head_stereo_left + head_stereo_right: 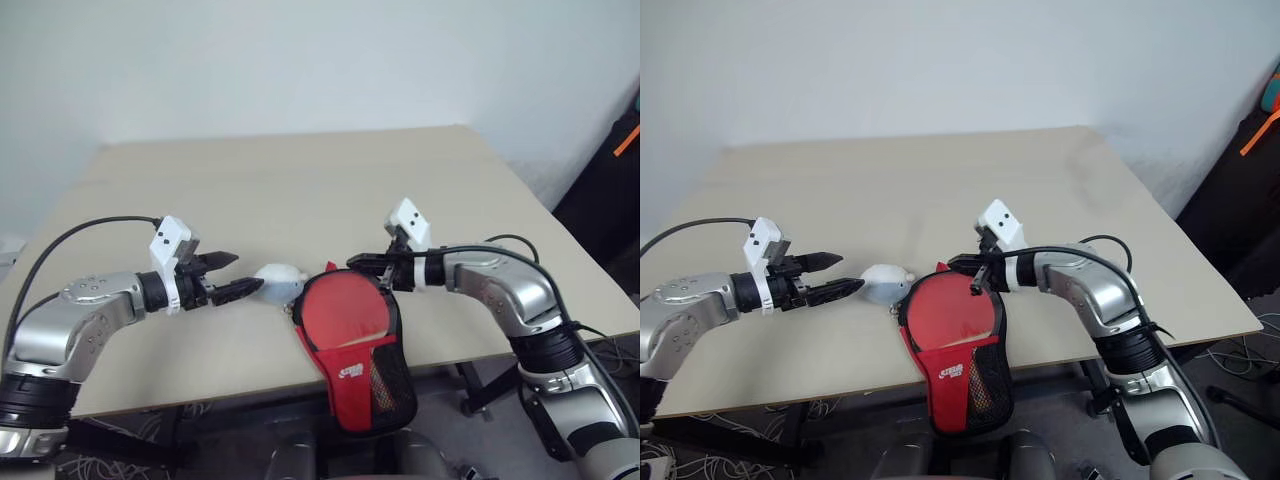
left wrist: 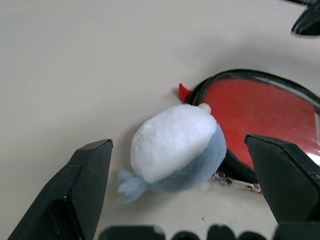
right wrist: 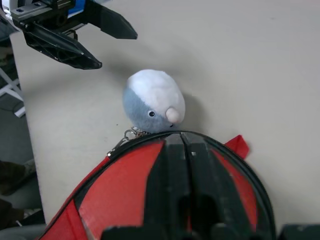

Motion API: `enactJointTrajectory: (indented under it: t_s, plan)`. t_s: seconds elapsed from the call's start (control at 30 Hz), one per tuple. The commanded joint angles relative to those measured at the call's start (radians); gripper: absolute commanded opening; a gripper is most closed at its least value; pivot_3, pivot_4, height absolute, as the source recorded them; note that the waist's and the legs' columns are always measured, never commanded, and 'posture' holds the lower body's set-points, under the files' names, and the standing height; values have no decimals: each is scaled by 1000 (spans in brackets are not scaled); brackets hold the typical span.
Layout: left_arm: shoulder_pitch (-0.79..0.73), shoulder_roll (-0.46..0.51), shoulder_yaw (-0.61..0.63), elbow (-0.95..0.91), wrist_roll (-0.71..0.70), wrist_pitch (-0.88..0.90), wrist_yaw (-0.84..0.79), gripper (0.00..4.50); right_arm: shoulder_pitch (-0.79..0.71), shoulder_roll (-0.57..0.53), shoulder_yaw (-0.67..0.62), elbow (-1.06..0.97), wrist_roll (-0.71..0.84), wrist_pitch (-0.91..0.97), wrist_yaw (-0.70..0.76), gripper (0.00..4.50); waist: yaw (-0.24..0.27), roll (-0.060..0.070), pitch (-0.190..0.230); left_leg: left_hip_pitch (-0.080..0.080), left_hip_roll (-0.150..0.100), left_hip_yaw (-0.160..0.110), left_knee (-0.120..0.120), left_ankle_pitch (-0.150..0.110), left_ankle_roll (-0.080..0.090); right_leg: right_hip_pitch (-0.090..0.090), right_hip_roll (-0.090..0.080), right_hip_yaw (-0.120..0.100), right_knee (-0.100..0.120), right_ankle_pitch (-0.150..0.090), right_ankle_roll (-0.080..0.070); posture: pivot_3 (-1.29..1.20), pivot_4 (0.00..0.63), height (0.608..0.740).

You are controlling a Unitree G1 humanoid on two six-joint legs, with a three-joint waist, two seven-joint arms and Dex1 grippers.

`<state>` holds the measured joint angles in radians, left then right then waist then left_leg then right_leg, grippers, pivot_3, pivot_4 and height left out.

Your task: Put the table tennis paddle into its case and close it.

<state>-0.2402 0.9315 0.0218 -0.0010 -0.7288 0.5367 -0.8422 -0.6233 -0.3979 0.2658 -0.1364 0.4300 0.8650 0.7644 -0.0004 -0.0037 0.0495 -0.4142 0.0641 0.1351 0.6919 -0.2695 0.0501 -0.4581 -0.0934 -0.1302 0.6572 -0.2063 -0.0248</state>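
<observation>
Our left gripper (image 1: 232, 276) spread wide, hovering just short of small white-and-grey plush keychain (image 1: 279, 283), not touching. Our right gripper (image 1: 358, 262) pressed shut over rim of red paddle-shaped fabric case (image 1: 352, 345). Case overhangs near edge of beige table (image 1: 300, 180), unzipped; red rubber table tennis paddle (image 1: 343, 312) lies inside.

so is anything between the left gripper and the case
Yes. A small white and grey plush lies on the table between the open left gripper and the case, resting against the case's rim by the zip pull.
</observation>
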Motion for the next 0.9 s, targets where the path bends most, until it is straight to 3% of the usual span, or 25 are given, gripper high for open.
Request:
enactJointTrajectory:
  t_s: [0.03,0.4,0.9]
  plan:
    - [-34,-63,2,62,71,-54,-39,4495,14,45,41,33,-58,-42,-52,23,0,0,0,0,0,0,0,0,0,0,0,0,0,0,-1,0,0,706]
    - [-163,-211,-52,349,279,-152,-128,4495,86,165,97,203,-177,-178,-117,23,0,-1,-1,0,1,1,4,1,0,0,6,2,1,1,-2,0,0,706]
    - [-200,-324,-55,440,372,-158,-204,4495,125,242,112,266,-248,-216,-138,23,-1,-2,-2,0,2,0,6,2,2,1,7,2,2,2,-3,0,0,706]
